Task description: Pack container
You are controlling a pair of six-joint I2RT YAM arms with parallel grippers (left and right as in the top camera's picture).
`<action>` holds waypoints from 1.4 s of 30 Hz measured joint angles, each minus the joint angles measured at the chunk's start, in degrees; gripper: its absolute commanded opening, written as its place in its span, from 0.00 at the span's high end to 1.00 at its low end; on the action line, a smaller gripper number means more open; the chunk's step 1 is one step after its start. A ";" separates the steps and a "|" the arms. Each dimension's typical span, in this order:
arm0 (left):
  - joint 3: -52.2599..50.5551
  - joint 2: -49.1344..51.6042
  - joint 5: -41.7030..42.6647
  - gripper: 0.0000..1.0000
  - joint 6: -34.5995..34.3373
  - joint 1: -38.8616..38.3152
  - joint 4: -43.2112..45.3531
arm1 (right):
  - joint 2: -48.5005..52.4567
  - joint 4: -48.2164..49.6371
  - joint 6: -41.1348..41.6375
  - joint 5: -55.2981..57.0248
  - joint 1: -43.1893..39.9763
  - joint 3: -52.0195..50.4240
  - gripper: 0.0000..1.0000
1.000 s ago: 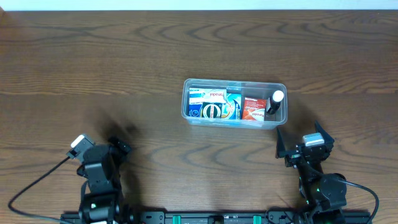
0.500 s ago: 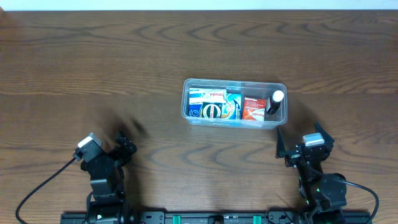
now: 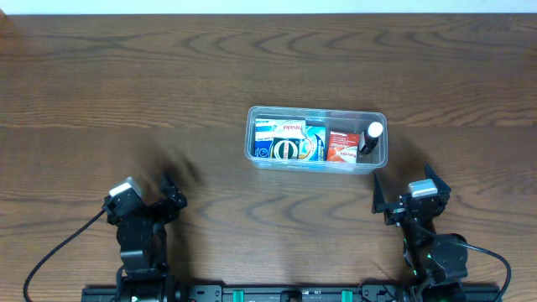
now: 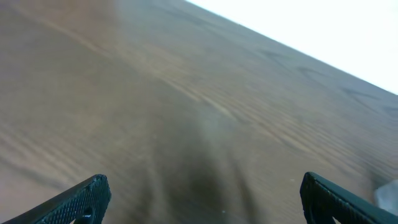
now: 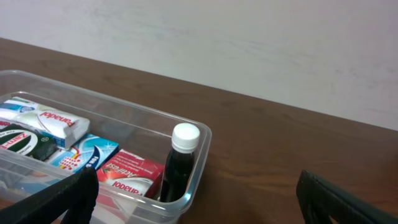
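Overhead and wrist views of the wooden bench (image 3: 126,92), seen from my station at its near edge. The container (image 3: 250,141), a clear rectangular bin with rounded corners and a rim, stands on the bench right of centre with its long side across my view. It lies just ahead of my right claw (image 3: 405,184) and well apart from my left claw (image 3: 151,195). Inside it, at the right end, a dark bottle (image 3: 372,141) with a white cap stands upright against the wall. Beside the bottle is a red box (image 3: 341,148), then a blue box (image 3: 315,143). At the left end are a white box with red lettering (image 3: 284,127) and a box bearing a dark round mark (image 3: 285,150). The small boxes lie close together, filling the floor of the bin. My right claw is spread wide and grips nothing; its wrist view shows the two dark fingertips at the lower corners, with the bottle end of the bin between and beyond them. My left claw is likewise spread wide and empty. Its wrist view is blurred and shows only bare wood grain between the fingertips, with a pale corner of something at the right edge that I cannot identify. Neither claw touches the bin.
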 measured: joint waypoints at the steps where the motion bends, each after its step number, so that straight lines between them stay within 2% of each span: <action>1: -0.04 -0.59 0.72 0.02 0.72 0.00 0.09 | 0.00 0.00 0.00 -0.02 0.00 0.00 0.01; 8: -0.20 -3.67 5.29 0.02 6.43 -0.22 0.31 | 0.00 0.00 0.00 0.00 0.00 0.00 0.01; 18: -0.22 -9.27 6.78 0.02 15.21 -5.33 0.37 | 0.00 0.00 0.00 0.00 0.00 0.00 0.01; 42: -0.26 -9.97 3.10 0.02 17.05 -6.38 0.42 | 0.00 0.00 0.00 0.00 0.00 0.00 0.01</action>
